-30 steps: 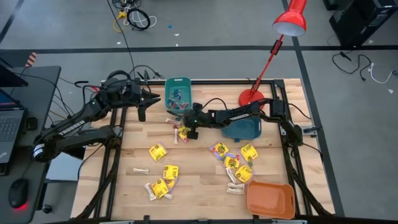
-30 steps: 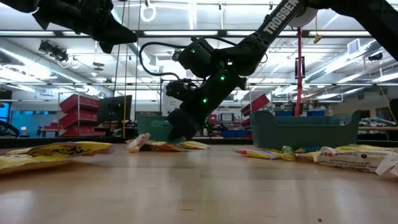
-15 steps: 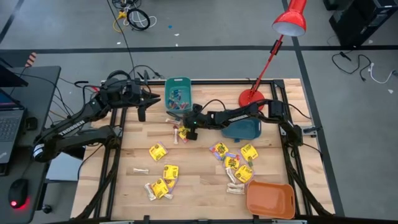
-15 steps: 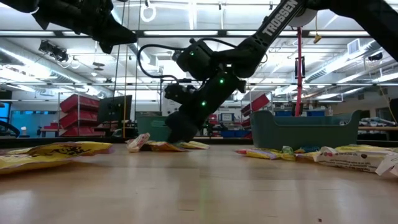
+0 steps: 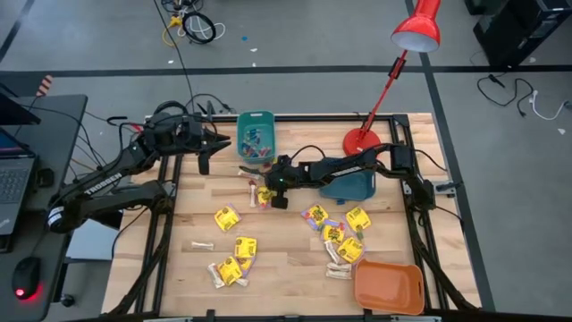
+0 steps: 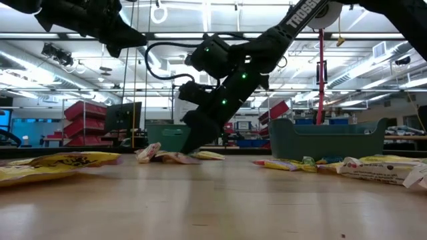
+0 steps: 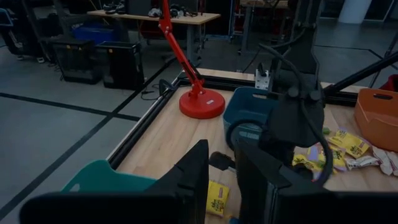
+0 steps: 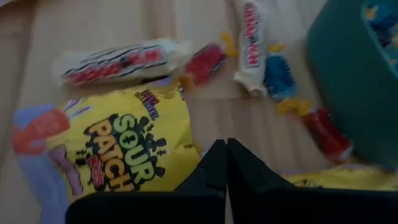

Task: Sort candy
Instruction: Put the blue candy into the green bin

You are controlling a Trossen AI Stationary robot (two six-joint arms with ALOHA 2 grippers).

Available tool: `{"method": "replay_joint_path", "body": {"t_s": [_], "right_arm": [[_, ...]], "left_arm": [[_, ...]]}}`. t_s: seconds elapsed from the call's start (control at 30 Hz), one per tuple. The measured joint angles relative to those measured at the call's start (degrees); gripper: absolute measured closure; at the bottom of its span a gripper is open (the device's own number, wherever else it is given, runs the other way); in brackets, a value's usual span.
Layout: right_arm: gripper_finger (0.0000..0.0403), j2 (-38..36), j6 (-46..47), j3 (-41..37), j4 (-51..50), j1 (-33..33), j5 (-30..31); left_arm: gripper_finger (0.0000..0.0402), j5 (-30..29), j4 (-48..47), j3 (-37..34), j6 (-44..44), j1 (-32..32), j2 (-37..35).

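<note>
Right gripper (image 5: pixel 277 199) down among candy (image 5: pixel 261 191) near the desk's far edge, jaws pinched tight, nothing visibly caught, probably lining up on the yellow packet (image 8: pixel 118 152). Left gripper (image 5: pixel 204 154) parked beside the teal bin (image 5: pixel 256 119), jaws part open, empty.

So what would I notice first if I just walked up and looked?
Probably the bright red lamp leaning over the table's far right corner. Next, the yellow candy packets scattered across the wooden table, and the right pincer, shut, reaching down among the candy in front of the teal bin. An orange bin sits at the near right corner.
</note>
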Motion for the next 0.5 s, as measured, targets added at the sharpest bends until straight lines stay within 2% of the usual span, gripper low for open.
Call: {"method": "replay_joint_path", "body": {"t_s": [0.23, 0.37, 0.5], "right_arm": [[0.0401, -4.17, -5.24, -0.05, -3.30, -0.96, -4.20], [0.0394, -4.09, -8.17, -0.11, -6.32, -2.96, -7.31], [0.0377, -4.14, -12.47, -0.06, -8.12, -4.13, -7.84]], "left_arm": [[0.0321, 0.02, -0.16, -0.01, 0.02, 0.00, 0.00], [0.0321, 0.04, -0.22, -0.01, 0.02, 0.00, 0.00], [0.0321, 0.04, -0.22, -0.01, 0.00, 0.00, 0.00]]}}
